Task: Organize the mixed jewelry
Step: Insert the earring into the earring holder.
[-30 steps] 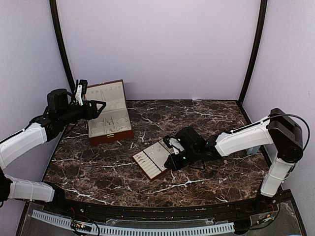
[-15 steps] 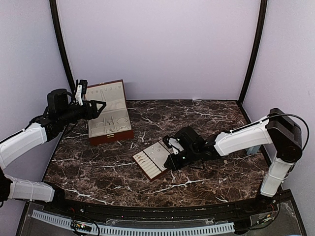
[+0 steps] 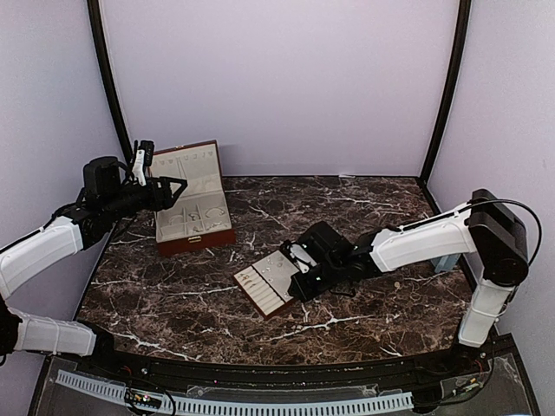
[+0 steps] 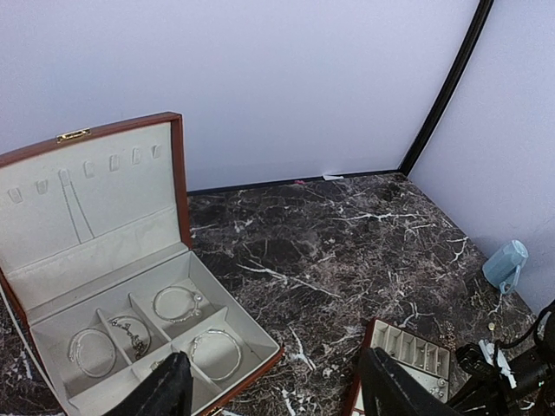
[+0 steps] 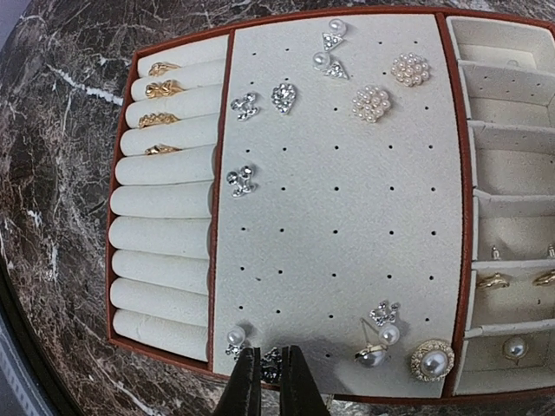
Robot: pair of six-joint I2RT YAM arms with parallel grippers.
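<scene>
Most of the jewelry (image 5: pixel 370 103) already sits in place. Gold rings (image 5: pixel 160 87) are tucked into the upper rolls of the tray (image 5: pixel 347 217), pearl and silvery studs are pinned along the far and near edges of its perforated panel, and a few rings and a pearl lie in the side slots. In the open box (image 4: pixel 178 173), well apart to the left, bracelets (image 4: pixel 178 303) lie in separate compartments. By my reading the sorting is well along. Yet the lower rolls and most of the holes are bare, and I cannot tell whether loose pieces lie on the table (image 4: pixel 347 234).

The right gripper (image 5: pixel 270 373) is low at the panel's near edge, jaws almost together, pinching a small silvery stud (image 5: pixel 271 357) between the tips — seemingly being seated or lifted; I cannot tell which. The left gripper (image 4: pixel 277 394) hovers above the box front with jaws wide apart, holding and touching nothing.
</scene>
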